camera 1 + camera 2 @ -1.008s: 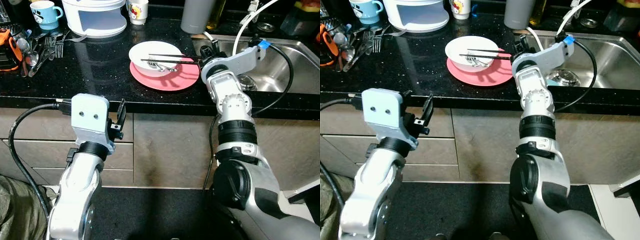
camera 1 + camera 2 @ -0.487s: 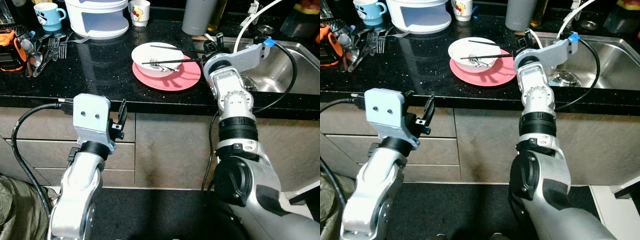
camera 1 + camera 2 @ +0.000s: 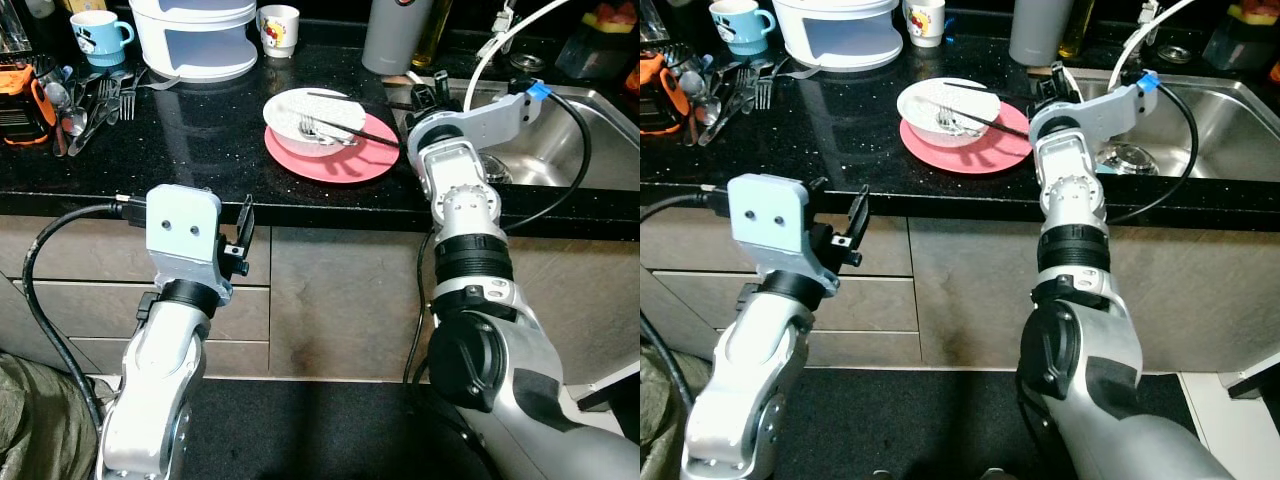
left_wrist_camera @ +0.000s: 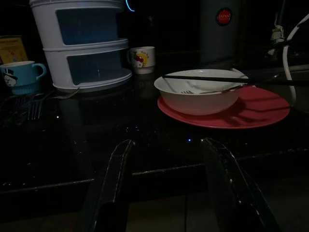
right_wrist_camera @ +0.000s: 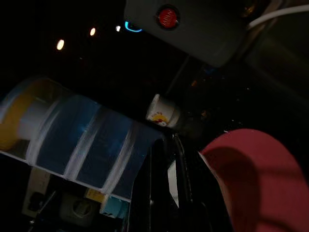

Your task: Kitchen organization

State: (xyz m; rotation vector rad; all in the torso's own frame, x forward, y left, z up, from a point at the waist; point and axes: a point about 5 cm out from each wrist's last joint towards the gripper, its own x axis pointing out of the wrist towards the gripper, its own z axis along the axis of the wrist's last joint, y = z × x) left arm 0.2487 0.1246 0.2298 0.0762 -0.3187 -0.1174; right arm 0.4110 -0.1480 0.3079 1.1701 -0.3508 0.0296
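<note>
The right gripper (image 3: 428, 95) pinches thin black chopsticks (image 3: 350, 128) lying across a smooth white bowl (image 3: 308, 114) on a round pink plate (image 3: 340, 158); the left gripper (image 4: 169, 183) hangs open in front of the glossy black table (image 3: 200, 140).

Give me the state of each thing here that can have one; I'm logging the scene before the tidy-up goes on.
Bowl: upright on the pink plate, fork inside.
Chopsticks: lying across the bowl's rim, right gripper at their end.
Left gripper: open, before the counter's edge.
Blue mug: upright.
White cup: upright.
Cutlery: lying loose on the counter.
</note>
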